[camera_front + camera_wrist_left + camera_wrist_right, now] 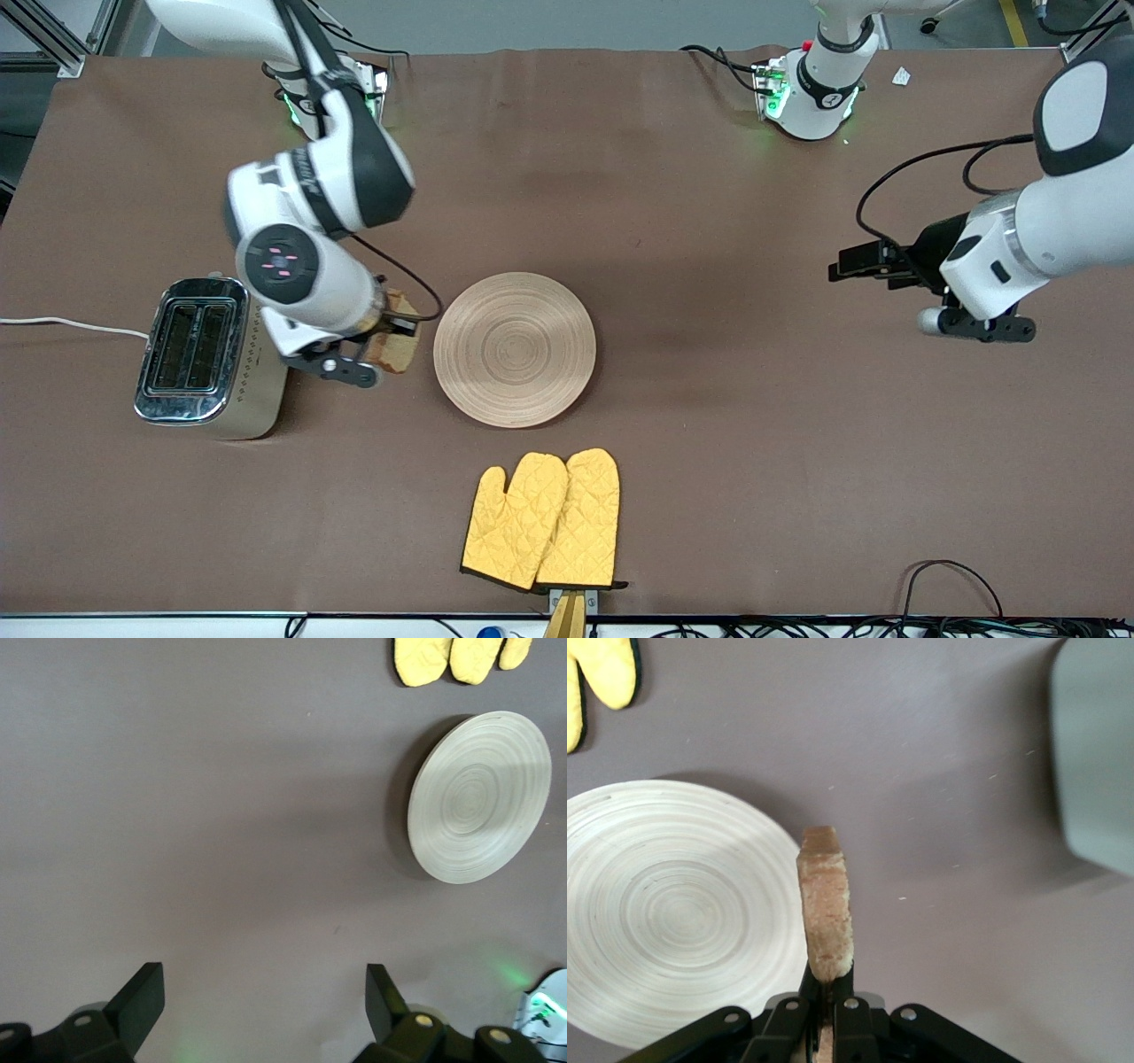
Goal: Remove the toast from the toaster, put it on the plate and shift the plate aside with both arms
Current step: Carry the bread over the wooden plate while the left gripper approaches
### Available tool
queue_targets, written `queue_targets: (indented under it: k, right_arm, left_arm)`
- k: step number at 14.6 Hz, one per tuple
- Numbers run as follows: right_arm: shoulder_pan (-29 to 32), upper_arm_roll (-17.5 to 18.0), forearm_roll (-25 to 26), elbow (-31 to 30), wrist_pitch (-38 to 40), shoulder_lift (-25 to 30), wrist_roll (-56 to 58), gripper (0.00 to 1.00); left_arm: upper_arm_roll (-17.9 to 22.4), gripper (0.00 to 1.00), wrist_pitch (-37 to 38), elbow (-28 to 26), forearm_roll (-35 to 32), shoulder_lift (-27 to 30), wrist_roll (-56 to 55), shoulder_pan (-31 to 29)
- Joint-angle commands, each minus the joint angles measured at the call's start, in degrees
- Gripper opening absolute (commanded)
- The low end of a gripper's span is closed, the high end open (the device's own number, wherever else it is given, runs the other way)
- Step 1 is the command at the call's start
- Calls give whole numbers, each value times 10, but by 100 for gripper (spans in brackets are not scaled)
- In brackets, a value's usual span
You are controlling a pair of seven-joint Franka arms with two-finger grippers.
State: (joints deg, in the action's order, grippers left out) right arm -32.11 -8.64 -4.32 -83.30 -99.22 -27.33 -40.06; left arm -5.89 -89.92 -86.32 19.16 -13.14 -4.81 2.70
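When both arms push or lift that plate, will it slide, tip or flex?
The plate looks rigid and wooden, so it likely won't flex. Flat and low on the cloth, it should slide rather than tip. Its thin rim may offer little grip.

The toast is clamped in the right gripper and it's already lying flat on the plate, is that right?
Not quite. The toast is clamped in the right gripper, but it isn't on the plate yet. The right wrist view shows it held on edge over bare table beside the plate, and the front view places it between the toaster and the plate, which holds nothing.
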Motion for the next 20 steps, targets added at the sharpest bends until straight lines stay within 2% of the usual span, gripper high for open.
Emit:
queue_targets:
  k: [1,5,7,10,11,13,14,15,16,17,20]
  right_arm:
    - [-28,-7,-3,17,-9,-37,-51,8]
    - [-66,-7,-7,17,-68,-87,-107,8]
    - [-74,-7,-9,17,-106,-101,-148,9]
    - [-92,-6,-12,17,-165,-119,-188,17]
    - [-98,-6,-12,17,-183,-124,-196,25]
    - [-106,-5,-14,17,-213,-130,-201,46]
    - [-106,1,-20,17,-222,-130,-201,55]
    - [-105,2,-42,18,-226,-130,-201,68]
    - [-105,2,-58,21,-226,-128,-202,95]
    - [-103,2,-60,30,-225,-127,-199,100]
    - [-94,0,-57,50,-217,-115,-190,100]
  left_arm:
    - [-2,100,-6,13,21,-21,7,0]
    - [-2,100,-28,12,69,-50,8,3]
    - [-3,100,-42,12,71,-63,9,4]
    - [-3,100,-62,13,93,-89,36,4]
    - [-3,100,-65,13,101,-95,44,4]
    - [-3,100,-65,13,102,-97,44,4]
    - [-3,100,-65,12,102,-99,44,3]
    - [-3,100,-65,12,102,-99,45,2]
    - [-3,100,-65,13,103,-101,45,-1]
    - [-3,100,-65,13,104,-104,45,-1]
    - [-3,100,-66,13,125,-113,45,-1]
